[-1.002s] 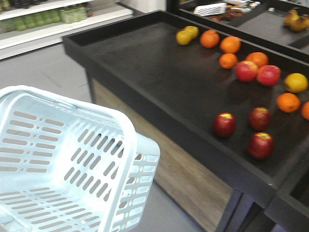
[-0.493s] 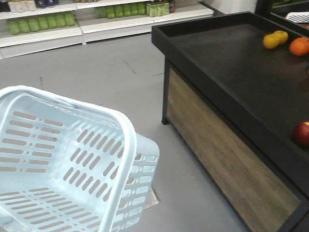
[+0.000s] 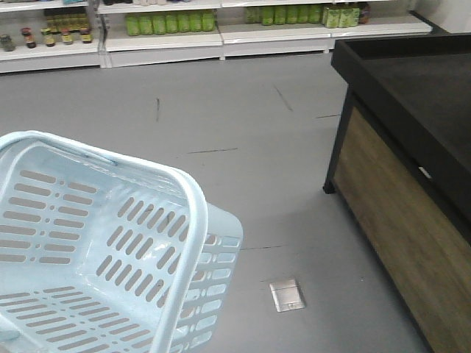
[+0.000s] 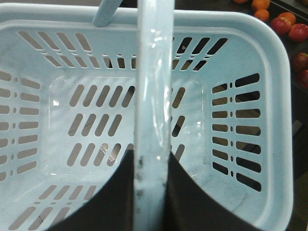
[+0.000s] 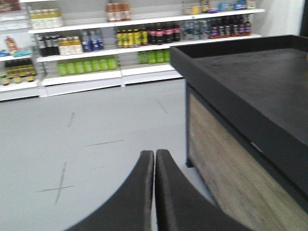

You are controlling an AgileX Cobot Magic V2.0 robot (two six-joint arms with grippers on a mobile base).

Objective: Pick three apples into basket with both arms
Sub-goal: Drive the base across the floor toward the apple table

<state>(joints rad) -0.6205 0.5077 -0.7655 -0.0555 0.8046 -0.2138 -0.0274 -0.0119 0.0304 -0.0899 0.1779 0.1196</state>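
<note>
Your left tool [image 4: 153, 161] is clamped on the handle [image 4: 154, 72] of the basket [image 4: 278, 77]. In the left wrist view its two black fingers [image 4: 108, 197] sit tight against either side of the pale bar, and the bar runs straight up the middle of the picture over the slotted basket floor. Your right tool [image 5: 154, 161] is closed with nothing in it. Its two dark fingers [image 5: 137, 192] are pressed together, pointing out over the grey floor [image 5: 86, 125].

Past the basket's far right corner, only the left wrist view shows fruit. Two dark red apples [image 4: 301, 61] lie at the picture's right edge, outside the basket on the dark table. Farther off are two brighter red apples [image 4: 285, 21] and some oranges [image 4: 262, 14].

In the front view the basket [image 3: 193, 202] fills the near left, tilted, just where it sat half a second ago. The rest of the scene has swung. The black table [image 3: 412, 81] with its wood-look side panel has slid to the right edge, and the fruit seen on it earlier has left this view. More floor now shows, with a small metal plate [image 3: 286, 295] set in it. The far shelves [image 3: 162, 33] of green bottles stretch across the top.

The right wrist view shows the same table [image 5: 250, 82] on the right. Beyond the floor are rows of bottles on shelves [image 5: 120, 36].
</note>
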